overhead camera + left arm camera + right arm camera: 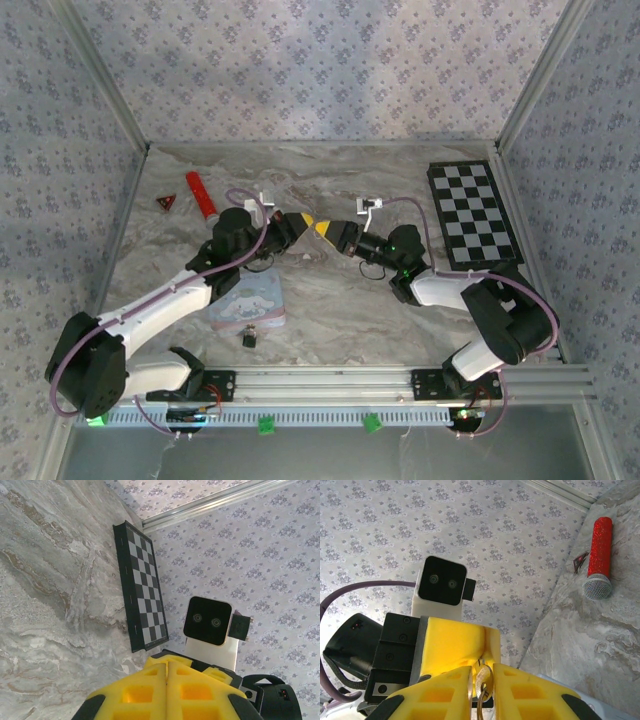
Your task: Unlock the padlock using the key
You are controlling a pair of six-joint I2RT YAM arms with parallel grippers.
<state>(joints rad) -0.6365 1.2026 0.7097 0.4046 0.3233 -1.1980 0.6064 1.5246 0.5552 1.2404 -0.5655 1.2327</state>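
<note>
My two grippers meet tip to tip above the middle of the table. The right gripper (325,229) (482,674) is part open around the brass head of the key (484,679), whose ring hangs below. The key's blade runs forward into the seam of the left gripper's yellow fingers (457,642). In its own wrist view the left gripper (303,222) (167,664) is pressed shut, with a tiny dark speck at the seam. The padlock (248,338), a tiny dark block, lies on the table near the front edge, apart from both grippers.
A pale blue printed tin (250,303) lies just behind the padlock, under the left arm. A red cylinder with a white tip (201,194) (597,555) and a small red triangle (166,202) lie at the back left. A chessboard (474,214) (142,585) sits at the right.
</note>
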